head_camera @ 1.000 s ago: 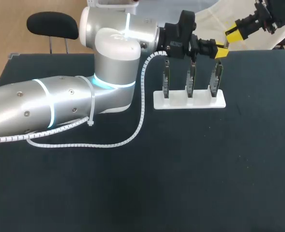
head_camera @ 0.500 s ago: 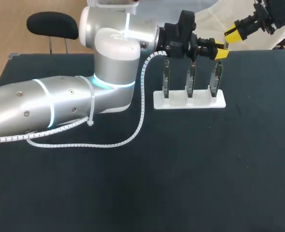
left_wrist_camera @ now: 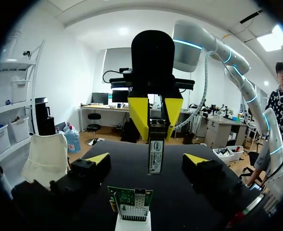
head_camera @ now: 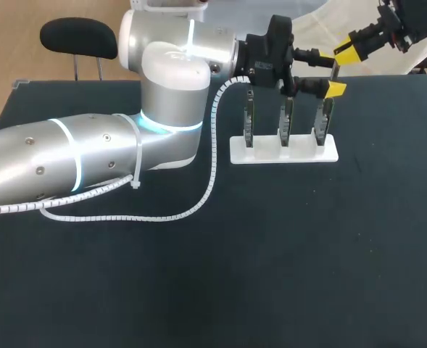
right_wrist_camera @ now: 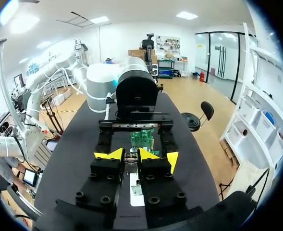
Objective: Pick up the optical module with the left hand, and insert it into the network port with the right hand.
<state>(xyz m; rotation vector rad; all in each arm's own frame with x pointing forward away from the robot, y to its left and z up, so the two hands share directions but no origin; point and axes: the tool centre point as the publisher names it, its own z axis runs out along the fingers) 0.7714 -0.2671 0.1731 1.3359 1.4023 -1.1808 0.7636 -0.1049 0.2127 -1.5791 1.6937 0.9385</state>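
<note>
The optical module (left_wrist_camera: 155,149), a thin silver bar with a label, hangs upright, pinched at its top by my right gripper (left_wrist_camera: 155,115), which is shut on it. My left gripper (left_wrist_camera: 146,159) stands open around the module, one yellow-tipped finger on each side and neither touching it. In the head view both grippers meet at the back right: the left gripper (head_camera: 328,71) wide open, the right gripper (head_camera: 349,49) coming in from the corner. Below the module a green network card (left_wrist_camera: 130,201) stands in a white stand (head_camera: 284,151). In the right wrist view the module (right_wrist_camera: 130,164) sits between my right gripper's (right_wrist_camera: 130,155) tips.
The white stand holds three upright cards in a row (head_camera: 249,119), (head_camera: 285,119), (head_camera: 322,119) near the table's back edge. My left arm lies across the table's left half, with its white coiled cable (head_camera: 199,199) trailing over the black tabletop.
My left gripper has opened wide and let go of the module, which stays in my right gripper. Neither arm has shifted much.
</note>
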